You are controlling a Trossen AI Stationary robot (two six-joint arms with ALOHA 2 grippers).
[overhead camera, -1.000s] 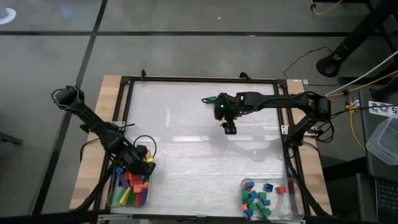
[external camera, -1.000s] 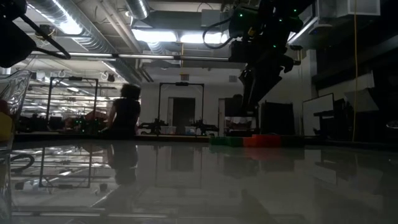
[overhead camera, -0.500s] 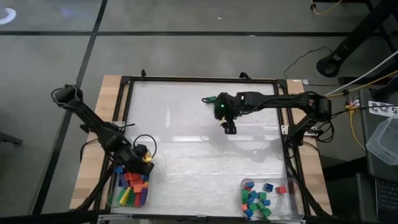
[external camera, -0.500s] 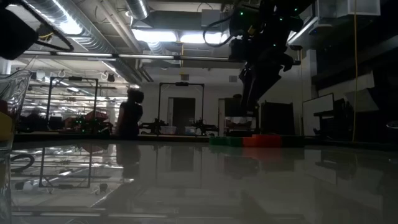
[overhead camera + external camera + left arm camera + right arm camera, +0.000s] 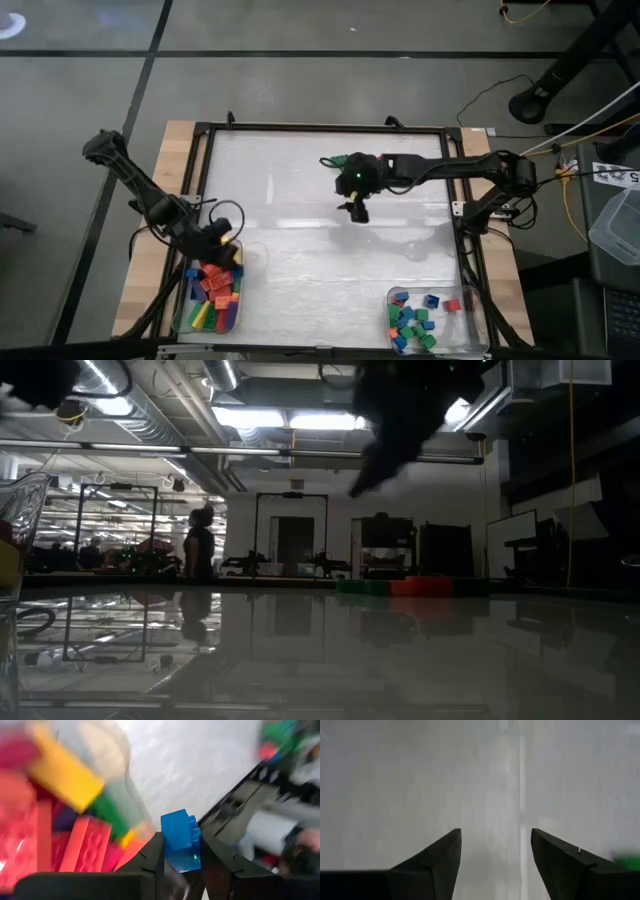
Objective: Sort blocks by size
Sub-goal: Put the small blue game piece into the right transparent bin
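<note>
Left gripper (image 5: 181, 851) pinches a small blue block (image 5: 181, 840) above the 8 o'clock tray (image 5: 181, 318); we judge handing it to the right gripper comes next. Right gripper (image 5: 495, 851), spread, empty, hovers mid-table.

My dark left gripper (image 5: 181, 862) pinches a small blue block (image 5: 181, 840). The clear tray (image 5: 182, 318) at the table's near-left corner holds red, orange, yellow and green blocks (image 5: 213, 297). The near-right tray (image 5: 478, 322) holds green, blue and red ones.
</note>
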